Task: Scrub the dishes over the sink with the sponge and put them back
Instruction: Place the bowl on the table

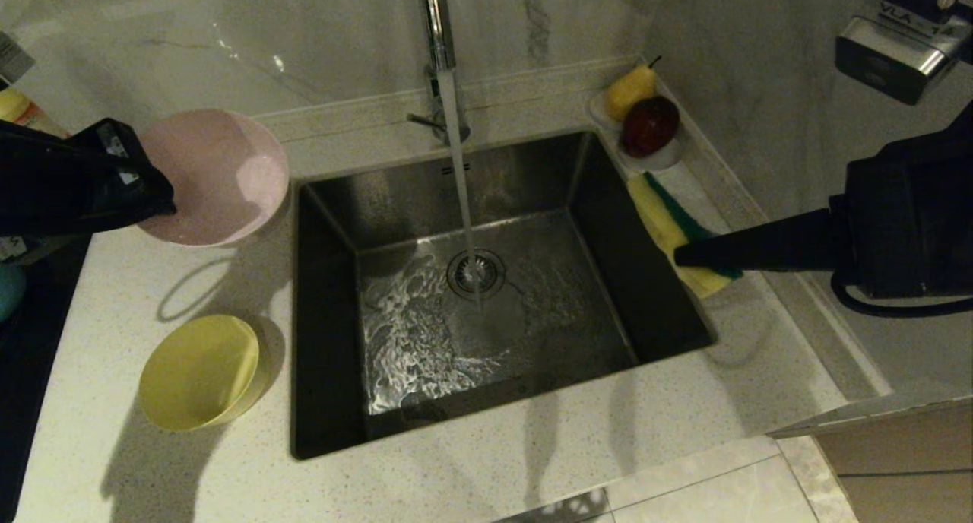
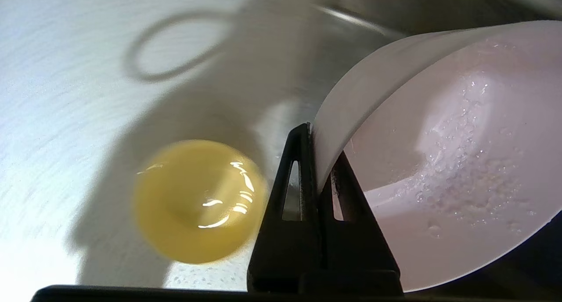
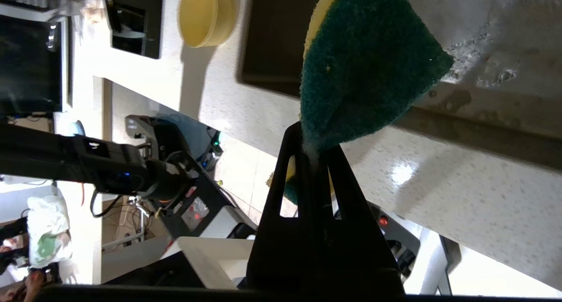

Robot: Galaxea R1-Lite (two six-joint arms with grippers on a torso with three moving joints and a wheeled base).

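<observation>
My left gripper (image 1: 163,200) is shut on the rim of the pale pink bowl (image 1: 217,177), which it holds tilted above the counter left of the sink (image 1: 646,295). In the left wrist view the fingers (image 2: 303,170) pinch the wet pink bowl's (image 2: 439,170) wall. The yellow bowl (image 1: 201,371) (image 2: 197,201) lies on the counter at the front left. My right gripper (image 1: 684,255) (image 3: 314,139) is shut on the yellow-and-green sponge (image 1: 665,219) (image 3: 364,69) over the sink's right rim. Water runs from the tap (image 1: 437,21) onto the drain (image 1: 476,272).
A small white dish with a pear and a red apple (image 1: 646,120) sits at the back right corner. A bluish rounded thing (image 1: 7,291) and a dark surface (image 1: 30,356) lie at the far left. A marble wall rises close on the right.
</observation>
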